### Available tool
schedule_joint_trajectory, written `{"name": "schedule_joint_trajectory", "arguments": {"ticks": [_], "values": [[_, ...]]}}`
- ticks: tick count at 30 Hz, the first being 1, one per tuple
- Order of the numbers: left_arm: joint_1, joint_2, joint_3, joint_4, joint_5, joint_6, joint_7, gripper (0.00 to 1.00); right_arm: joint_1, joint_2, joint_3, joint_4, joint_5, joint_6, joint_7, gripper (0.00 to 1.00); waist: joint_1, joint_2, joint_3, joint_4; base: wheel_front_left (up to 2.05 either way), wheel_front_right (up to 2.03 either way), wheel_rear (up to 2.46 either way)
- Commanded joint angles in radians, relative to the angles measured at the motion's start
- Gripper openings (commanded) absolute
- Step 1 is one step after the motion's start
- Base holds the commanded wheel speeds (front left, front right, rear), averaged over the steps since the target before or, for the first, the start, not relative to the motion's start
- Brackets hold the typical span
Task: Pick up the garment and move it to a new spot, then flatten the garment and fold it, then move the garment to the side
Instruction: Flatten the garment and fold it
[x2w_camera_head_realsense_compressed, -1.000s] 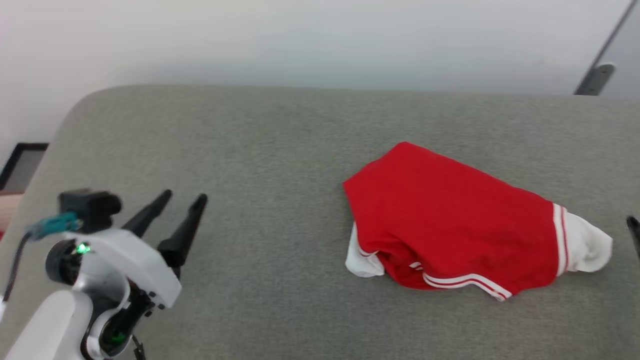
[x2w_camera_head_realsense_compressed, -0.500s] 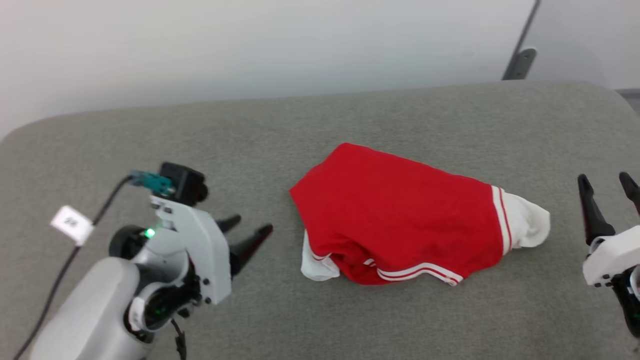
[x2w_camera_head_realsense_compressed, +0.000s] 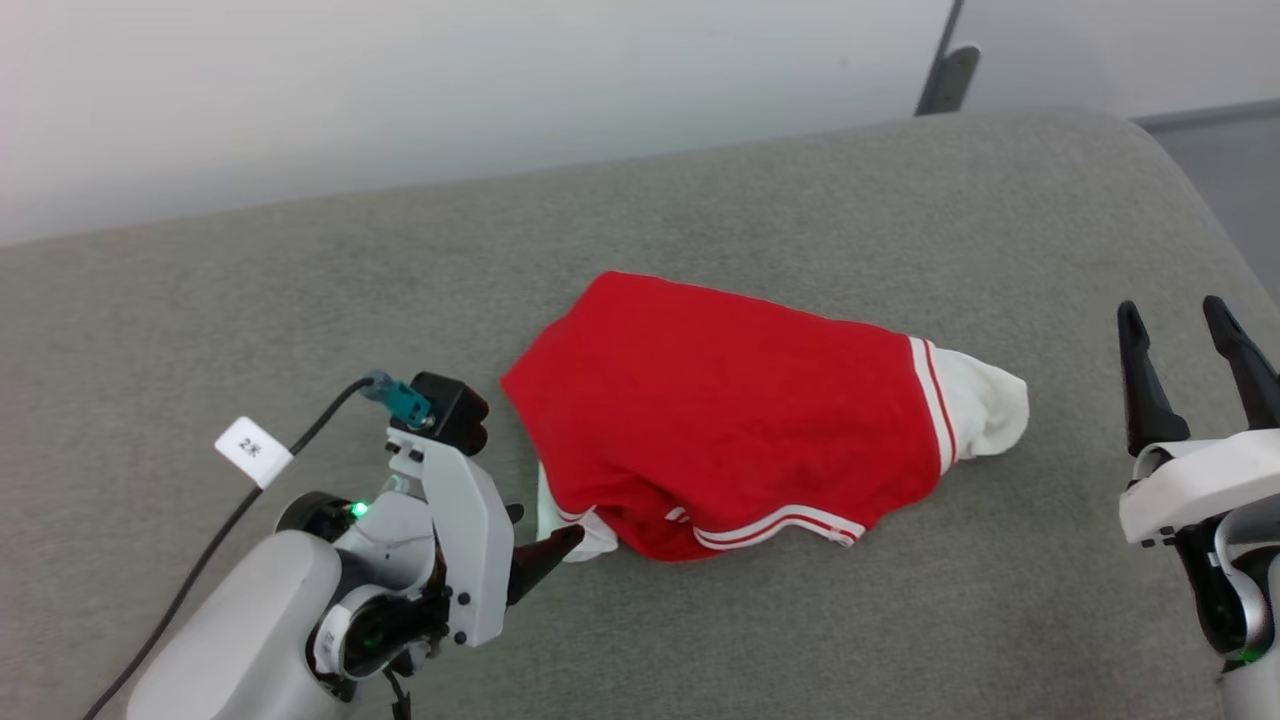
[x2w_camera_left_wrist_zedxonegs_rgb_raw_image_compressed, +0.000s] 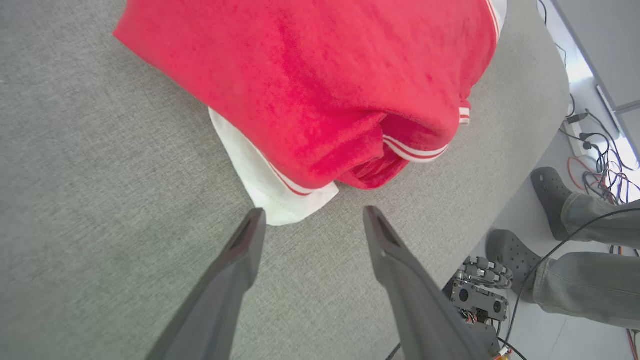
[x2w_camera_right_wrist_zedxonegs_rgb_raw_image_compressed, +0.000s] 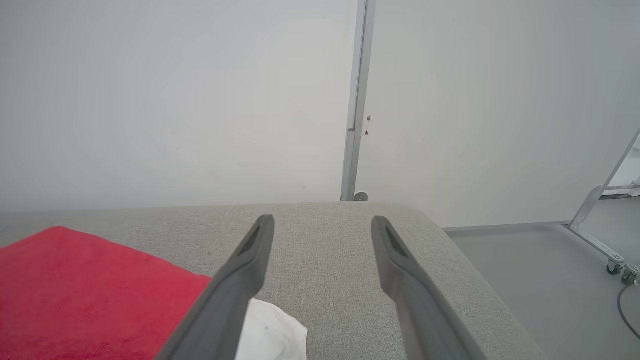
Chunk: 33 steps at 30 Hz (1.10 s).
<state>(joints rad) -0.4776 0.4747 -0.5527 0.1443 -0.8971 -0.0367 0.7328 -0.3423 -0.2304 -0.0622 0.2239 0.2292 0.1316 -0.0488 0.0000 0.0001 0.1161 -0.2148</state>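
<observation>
Red fabric sits bunched about the middle of the grey worktop (x2w_camera_head_realsense_compressed: 300, 300): the garment (x2w_camera_head_realsense_compressed: 730, 420) lies crumpled, with one white sleeve (x2w_camera_head_realsense_compressed: 985, 405) poking toward the worktop's right edge and another white sleeve (x2w_camera_left_wrist_zedxonegs_rgb_raw_image_compressed: 265, 195) under its left end. The left gripper (x2w_camera_head_realsense_compressed: 547, 522) has its jaws spread wide with nothing between them, fingertips just beside that left sleeve. The right gripper (x2w_camera_head_realsense_compressed: 1170, 305) hovers near the right edge, well apart from the garment, equally wide and empty. A person's shoes (x2w_camera_left_wrist_zedxonegs_rgb_raw_image_compressed: 550, 192) stand on the floor beyond the near edge.
</observation>
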Motion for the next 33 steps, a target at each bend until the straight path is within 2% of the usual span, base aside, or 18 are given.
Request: {"name": "schedule_joint_trajectory", "arguments": {"ticks": [1,14,15,17,18,25,33], "values": [[-0.009,-0.004,0.0,0.011,0.006,-0.006,-0.01,1.0,-0.012,0.01,0.001,-0.007,-0.007,-0.002,-0.006,1.0,0.0,-0.0001,0.032,-0.034,0.0,0.0,0.0],[-0.026,-0.026,-0.001,0.187,0.028,-0.026,-0.096,1.0,-0.036,0.042,0.01,0.022,-0.004,-0.002,-0.035,1.0,0.0,-0.0001,0.069,-0.085,0.0,0.0,0.0],[-0.029,-0.029,-0.002,0.207,0.029,-0.03,-0.104,0.87,-0.038,0.042,0.012,0.026,-0.003,-0.002,-0.035,1.0,0.0,-0.0001,0.069,-0.087,0.0,0.0,0.0],[-0.035,-0.029,-0.006,0.243,0.037,-0.038,-0.123,0.11,-0.043,0.041,0.016,0.032,-0.001,-0.002,-0.039,1.0,0.0,-0.0001,0.07,-0.089,0.0,0.0,0.0],[-0.036,-0.035,-0.002,0.263,0.028,-0.04,-0.124,0.0,-0.044,0.041,0.016,0.034,0.001,-0.002,-0.04,1.0,0.0,-0.0001,0.069,-0.089,0.0,0.0,0.0],[-0.058,-0.037,-0.003,0.338,0.016,-0.055,-0.133,0.0,-0.045,0.031,0.014,0.042,0.009,-0.002,-0.049,1.0,0.0,-0.0001,0.065,-0.081,0.0,0.0,0.0],[-0.094,0.015,0.027,0.34,0.019,-0.061,-0.157,0.0,-0.029,0.025,0.002,0.038,0.01,-0.002,-0.049,1.0,0.0,-0.0001,0.058,-0.048,0.0,0.0,0.0]]}}
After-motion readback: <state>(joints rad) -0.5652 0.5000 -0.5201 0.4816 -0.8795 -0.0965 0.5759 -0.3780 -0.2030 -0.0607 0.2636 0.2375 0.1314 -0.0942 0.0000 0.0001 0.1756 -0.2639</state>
